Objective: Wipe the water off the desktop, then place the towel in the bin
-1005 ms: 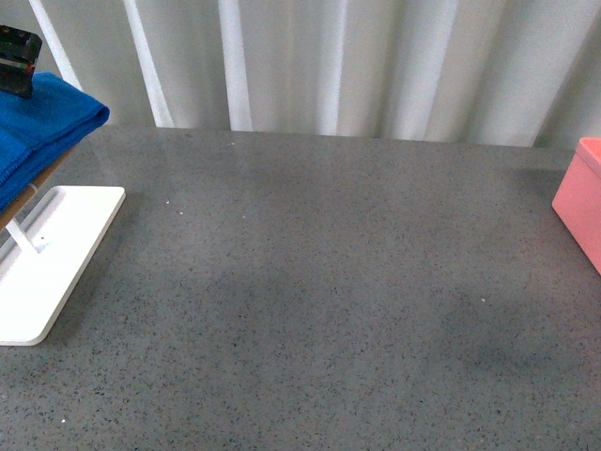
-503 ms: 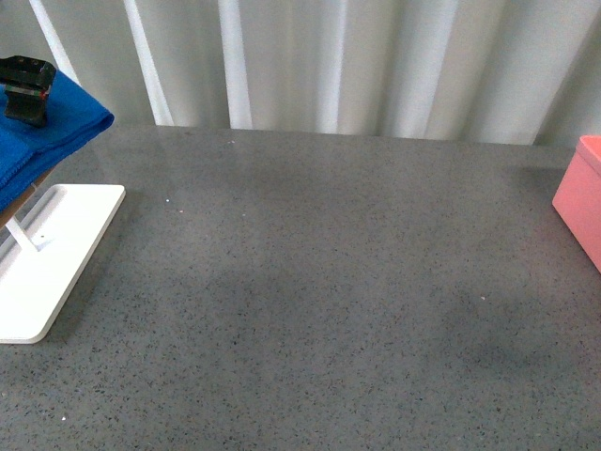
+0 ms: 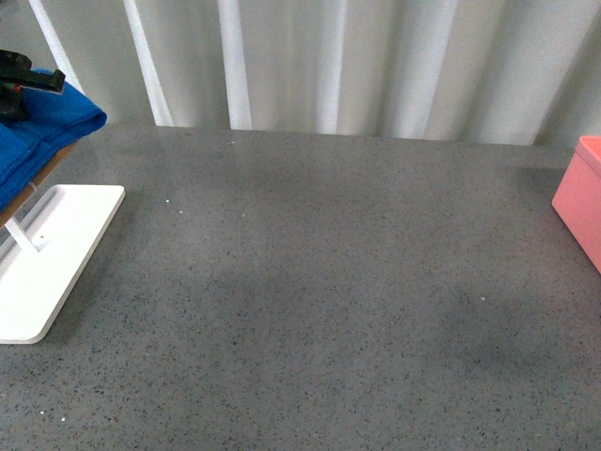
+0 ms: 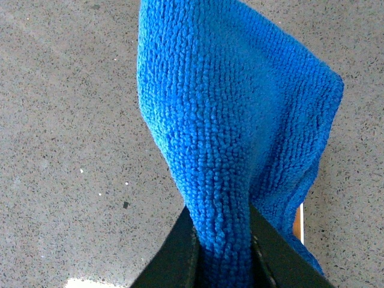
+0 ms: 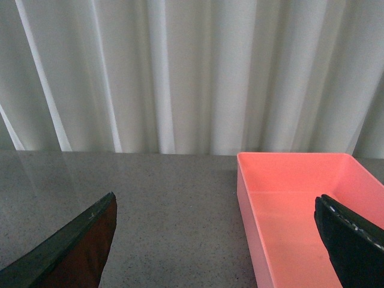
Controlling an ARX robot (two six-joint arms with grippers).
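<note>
Towel (image 4: 240, 108) bright blue, fluffy, bunched, pinched in left claw (image 4: 223, 241).

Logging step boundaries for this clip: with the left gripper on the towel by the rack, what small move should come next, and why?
Probably lift the towel clear of the white rack base and carry it over the open desktop. The left gripper is shut on a bunched fold, and the towel is at the far left by the rack.
</note>
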